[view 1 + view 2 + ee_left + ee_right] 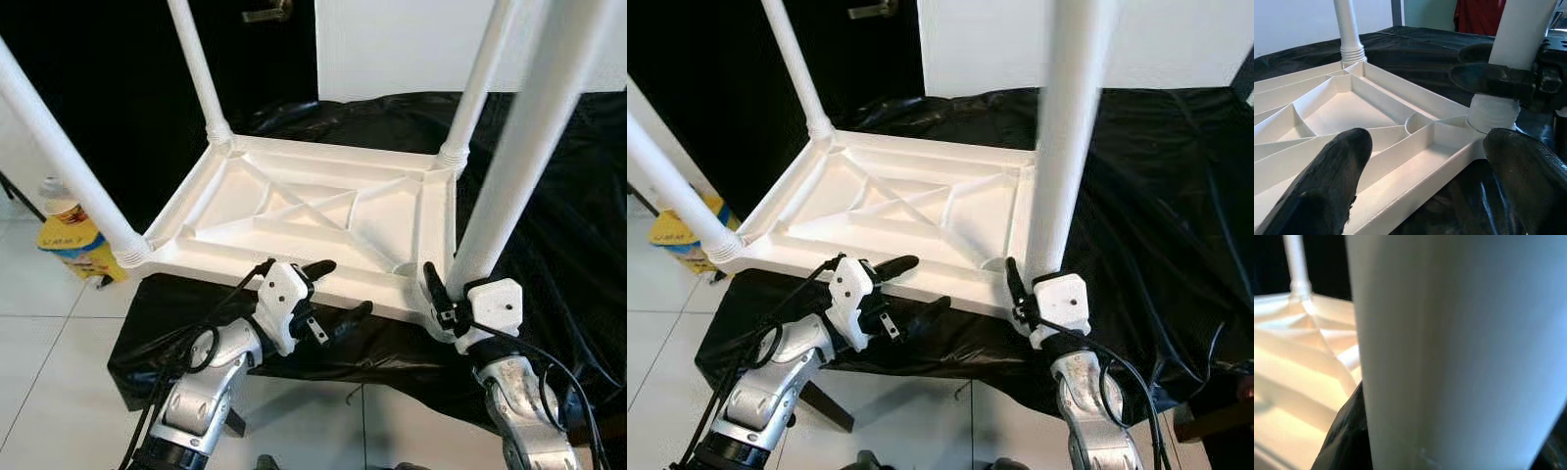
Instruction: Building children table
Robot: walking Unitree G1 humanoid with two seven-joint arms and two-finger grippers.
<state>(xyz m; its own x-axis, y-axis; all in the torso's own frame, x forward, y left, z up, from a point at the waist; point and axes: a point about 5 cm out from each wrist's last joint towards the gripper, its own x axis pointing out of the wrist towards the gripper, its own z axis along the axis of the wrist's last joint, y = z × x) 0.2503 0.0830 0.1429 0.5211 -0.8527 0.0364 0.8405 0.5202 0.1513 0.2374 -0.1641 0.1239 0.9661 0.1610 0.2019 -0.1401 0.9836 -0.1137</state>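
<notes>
The upturned table (323, 211) looks like smooth white moulded plastic with a faint sheen, and its legs (524, 147) match, ribbed where they join. It lies on crinkled, glossy black sheeting (549, 235). The fingers (1327, 186) are matt black and slightly rough. The floor (49, 343) is smooth pale tile.

We hold both silver arms forward and bent at the elbow. Our left gripper (338, 289) reaches forward and inward, its wrist turned so that one black finger lies above the other, and the two fingers (1332, 181) stand spread wide with nothing between them. Our right gripper (443, 299) points forward from a nearly upright forearm (black cables loop along both forearms), and its fingers are closed around the base of the table leg (514, 147) at the near right corner.
</notes>
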